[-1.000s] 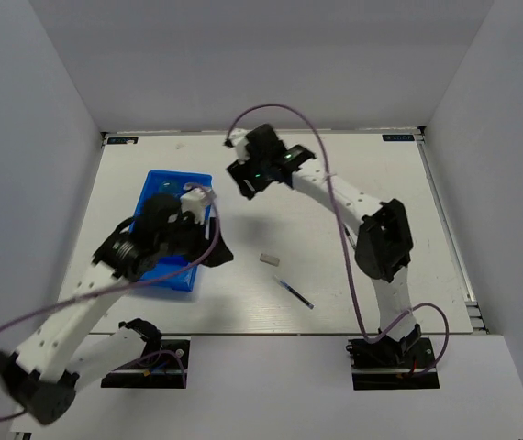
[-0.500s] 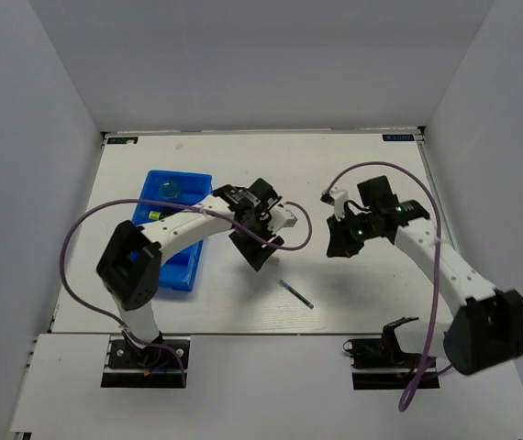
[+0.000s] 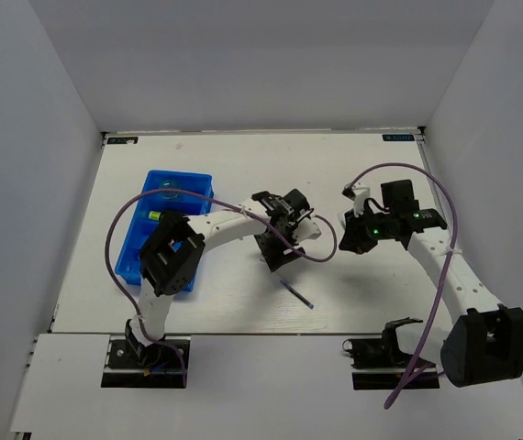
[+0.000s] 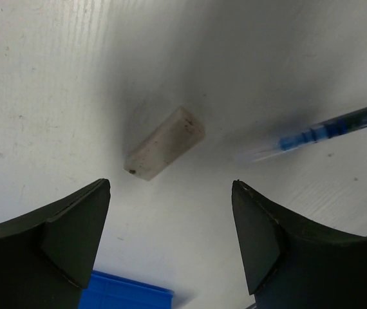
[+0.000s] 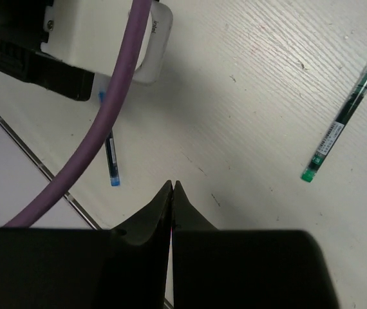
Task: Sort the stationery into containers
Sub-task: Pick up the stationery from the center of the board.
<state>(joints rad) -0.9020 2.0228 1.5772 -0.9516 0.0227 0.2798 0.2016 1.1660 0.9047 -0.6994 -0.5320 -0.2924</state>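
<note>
Eraser (image 4: pixel 164 143): a small beige block lying flat on the bench (image 3: pixel 243 165), near the middle and well apart from the tray (image 3: pixel 181 175). The top view hides it under the left arm. The left wrist view shows it plainly.

Left end effector (image 4: pixel 170 185): jaws wide and holding nothing. It hangs over the eraser, which sits between the two fingers and a little ahead of the tips. The block lies diagonal to the line along which the jaws close.

Pen (image 4: pixel 325 132): on the bench near the eraser, on the side of one finger, not touching the block.

Right end effector (image 5: pixel 172 191): fingers pressed together with nothing between them, above bare bench. A green pen (image 5: pixel 343 109) lies off to one side in its view.

Handling, our judgement:
- The eraser looks very light, firm with slight give, and rubbery enough not to slip.
- It sits low, so the fingertips must come right down to the bench.
- The best hold is across the narrow width at mid-length, pads on the two long faces.
- As it lies, closing would catch opposite corners and spin the block, so we would turn the wrist first.
- We would watch the finger nearest the pen, since a nudge there would roll it away.
</note>
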